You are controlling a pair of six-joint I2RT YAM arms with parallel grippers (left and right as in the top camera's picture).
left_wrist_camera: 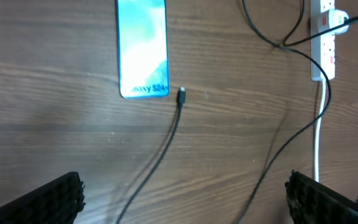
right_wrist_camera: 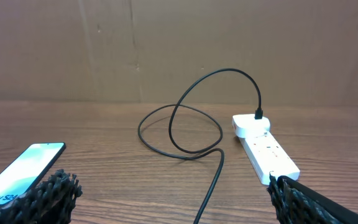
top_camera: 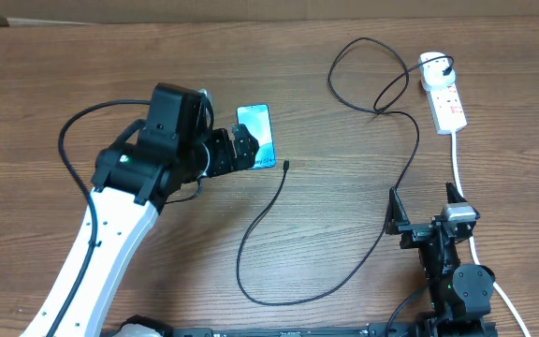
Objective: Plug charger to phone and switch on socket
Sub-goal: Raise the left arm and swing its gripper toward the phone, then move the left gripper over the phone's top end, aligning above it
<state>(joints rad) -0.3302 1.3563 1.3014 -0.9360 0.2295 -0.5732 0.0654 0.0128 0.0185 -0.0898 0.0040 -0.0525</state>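
Brown wooden table (top_camera: 64, 75), both my grippers hanging wide open and empty: left gripper (left_wrist_camera: 184, 179) above the phone (left_wrist_camera: 142, 46), right gripper (right_wrist_camera: 168, 180) near the socket (top_camera: 447, 98). Charger plug (top_camera: 435, 65) sits in the socket; charger tip (left_wrist_camera: 181, 94) lies just beside the phone, not in it. Plugging and switching remain, I reckon

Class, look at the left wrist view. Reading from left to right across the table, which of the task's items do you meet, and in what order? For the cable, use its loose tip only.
phone → charger's connector tip → socket
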